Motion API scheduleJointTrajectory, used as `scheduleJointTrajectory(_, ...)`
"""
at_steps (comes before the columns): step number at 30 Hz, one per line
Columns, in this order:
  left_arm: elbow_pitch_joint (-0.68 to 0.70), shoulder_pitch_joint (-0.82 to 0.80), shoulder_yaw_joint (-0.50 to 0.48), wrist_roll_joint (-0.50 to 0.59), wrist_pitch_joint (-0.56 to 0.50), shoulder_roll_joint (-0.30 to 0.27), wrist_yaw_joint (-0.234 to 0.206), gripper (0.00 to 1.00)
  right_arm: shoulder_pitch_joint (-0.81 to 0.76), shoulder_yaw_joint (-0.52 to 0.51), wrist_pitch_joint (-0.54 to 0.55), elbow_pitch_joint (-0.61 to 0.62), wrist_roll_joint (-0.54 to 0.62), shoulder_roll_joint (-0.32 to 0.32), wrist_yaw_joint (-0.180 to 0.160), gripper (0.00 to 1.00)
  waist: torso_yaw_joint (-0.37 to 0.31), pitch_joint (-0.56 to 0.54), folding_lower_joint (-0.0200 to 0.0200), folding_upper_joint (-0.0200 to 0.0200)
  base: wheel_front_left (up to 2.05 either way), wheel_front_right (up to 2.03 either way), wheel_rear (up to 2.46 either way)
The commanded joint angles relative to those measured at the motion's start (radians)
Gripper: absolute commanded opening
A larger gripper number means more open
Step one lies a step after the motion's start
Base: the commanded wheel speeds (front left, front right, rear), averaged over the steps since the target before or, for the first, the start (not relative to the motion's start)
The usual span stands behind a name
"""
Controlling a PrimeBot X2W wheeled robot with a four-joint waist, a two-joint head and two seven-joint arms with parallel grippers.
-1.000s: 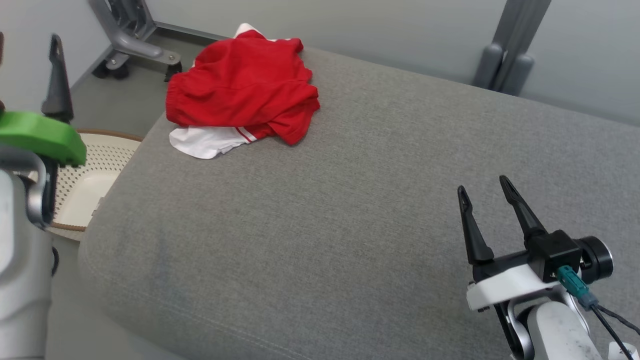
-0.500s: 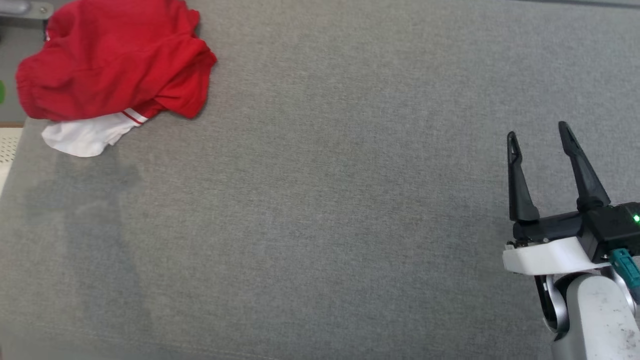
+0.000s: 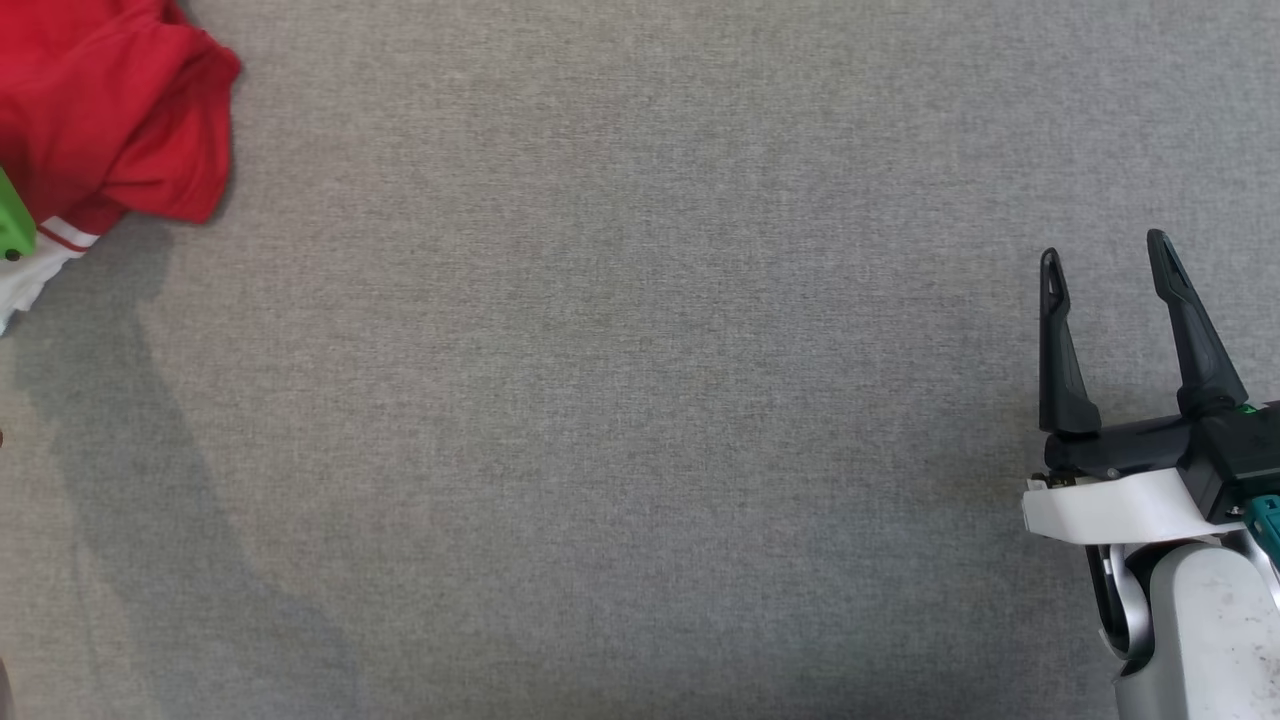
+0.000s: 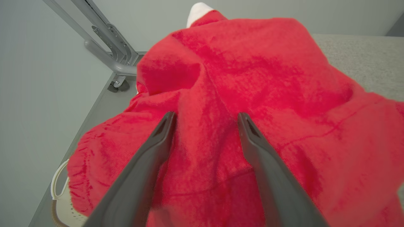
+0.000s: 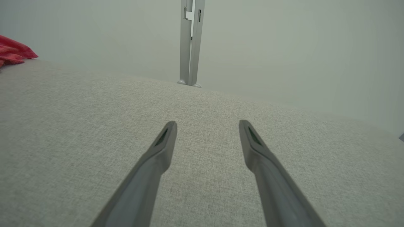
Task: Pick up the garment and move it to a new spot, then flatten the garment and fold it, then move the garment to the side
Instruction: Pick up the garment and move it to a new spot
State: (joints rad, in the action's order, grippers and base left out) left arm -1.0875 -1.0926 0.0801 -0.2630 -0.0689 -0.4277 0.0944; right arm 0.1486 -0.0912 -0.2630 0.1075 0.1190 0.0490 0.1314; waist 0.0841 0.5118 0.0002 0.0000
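A crumpled red garment (image 3: pixel 110 120) with white trim lies at the far left edge of the head view on the grey cushion (image 3: pixel 620 400). Close up in the left wrist view, the red garment (image 4: pixel 252 82) bulges right under my left gripper (image 4: pixel 205 118), whose fingers are spread apart over the cloth with a ridge of fabric between them, open. My right gripper (image 3: pixel 1105 255) stands open at the right side of the cushion, well away from the garment. Between the fingers of the right gripper (image 5: pixel 206 124) there is only bare cushion, and a corner of the garment (image 5: pixel 14 52) peeks in at the far left.
A white perforated basket (image 4: pixel 63 201) sits on the floor beside the cushion's left end. Grey metal frame legs (image 4: pixel 110 47) stand behind the garment, and a grey post (image 5: pixel 189 41) rises behind the cushion's far edge. A green part of my left arm (image 3: pixel 14 222) shows at the left edge.
The head camera has swung down and to the right, so the garment slid toward the upper left corner. My left gripper has come close over the garment. The right gripper stays open.
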Motion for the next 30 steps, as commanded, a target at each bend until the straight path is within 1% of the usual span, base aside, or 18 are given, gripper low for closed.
scheduleJointTrajectory(1,-0.01,-0.017,0.003,0.004,0.009,-0.012,-0.009,0.48,0.009,0.0,-0.003,0.0,-0.004,0.003,-0.001,1.0,-0.014,0.01,-0.0002,0.0,0.0,0.0,0.0)
scheduleJointTrajectory(2,-0.02,-0.021,0.001,0.002,0.012,-0.014,-0.017,0.26,0.011,0.001,-0.003,-0.003,-0.006,0.003,-0.001,1.0,-0.014,0.005,-0.0002,0.0,0.0,0.0,0.0)
scheduleJointTrajectory(3,-0.026,-0.024,0.002,0.001,0.017,-0.015,-0.019,0.0,0.012,0.002,-0.003,-0.005,-0.008,0.003,-0.001,1.0,-0.013,0.0,-0.0002,0.0,0.0,0.0,0.0)
scheduleJointTrajectory(7,-0.041,-0.029,0.008,0.006,0.053,-0.02,-0.029,0.0,0.016,0.007,-0.003,-0.02,-0.018,0.003,-0.001,1.0,-0.011,-0.034,-0.0002,0.0,0.0,0.0,0.0)
scheduleJointTrajectory(10,-0.05,-0.031,0.022,0.02,0.085,-0.036,-0.046,0.0,0.016,0.011,-0.003,-0.033,-0.031,0.003,-0.001,1.0,-0.013,-0.08,-0.0002,0.0,0.0,0.0,0.0)
scheduleJointTrajectory(13,-0.046,-0.043,0.042,0.039,0.114,-0.043,-0.043,0.0,0.012,0.014,-0.003,-0.05,-0.046,0.003,-0.001,1.0,-0.018,-0.134,-0.0002,0.0,0.0,0.0,0.0)
scheduleJointTrajectory(17,-0.028,-0.06,0.081,0.064,0.147,-0.031,-0.02,0.0,-0.012,0.015,-0.003,-0.078,-0.075,0.003,-0.001,1.0,-0.025,-0.227,-0.0002,0.0,0.0,0.0,0.0)
scheduleJointTrajectory(21,-0.003,-0.079,0.129,0.079,0.169,0.006,0.006,0.0,-0.041,0.006,-0.003,-0.099,-0.102,0.003,-0.001,1.0,-0.038,-0.327,-0.0002,0.0,0.0,0.0,0.0)
scheduleJointTrajectory(25,0.035,-0.089,0.183,0.074,0.188,0.069,0.028,0.0,-0.072,-0.016,-0.003,-0.118,-0.126,0.003,-0.001,1.0,-0.06,-0.423,-0.0002,0.0,0.0,0.0,0.0)
scheduleJointTrajectory(30,0.089,-0.053,0.252,0.031,0.199,0.16,0.036,0.0,-0.108,-0.047,-0.003,-0.129,-0.142,0.003,-0.001,1.0,-0.098,-0.504,-0.0002,0.0,0.0,0.0,0.0)
